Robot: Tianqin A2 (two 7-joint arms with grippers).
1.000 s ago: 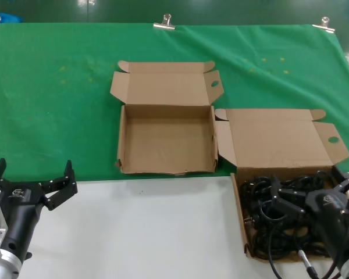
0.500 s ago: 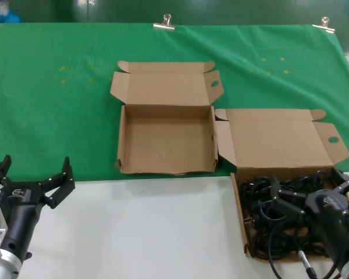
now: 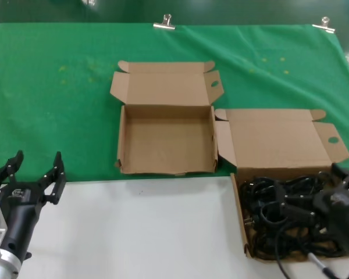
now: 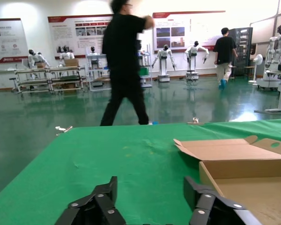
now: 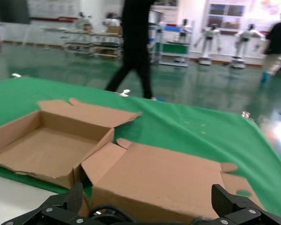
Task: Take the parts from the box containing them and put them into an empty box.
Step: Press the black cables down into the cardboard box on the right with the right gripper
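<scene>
In the head view the left gripper (image 3: 36,170) waits wide open and empty at the cloth's (image 3: 58,99) near edge, the right gripper (image 3: 334,197) spread over the cords (image 3: 279,215) in the full box (image 3: 239,203), the empty box (image 3: 121,139) alongside; both wrist views show parted fingers (image 4: 105,199) (image 5: 61,204).

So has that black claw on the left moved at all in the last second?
Yes. The left gripper has shifted its fingers slightly, staying at the near edge of the green cloth.

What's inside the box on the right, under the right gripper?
The box holds tangled black power cords. The open right gripper hovers over them, hiding the cords beneath; the box floor is mostly covered.
</scene>
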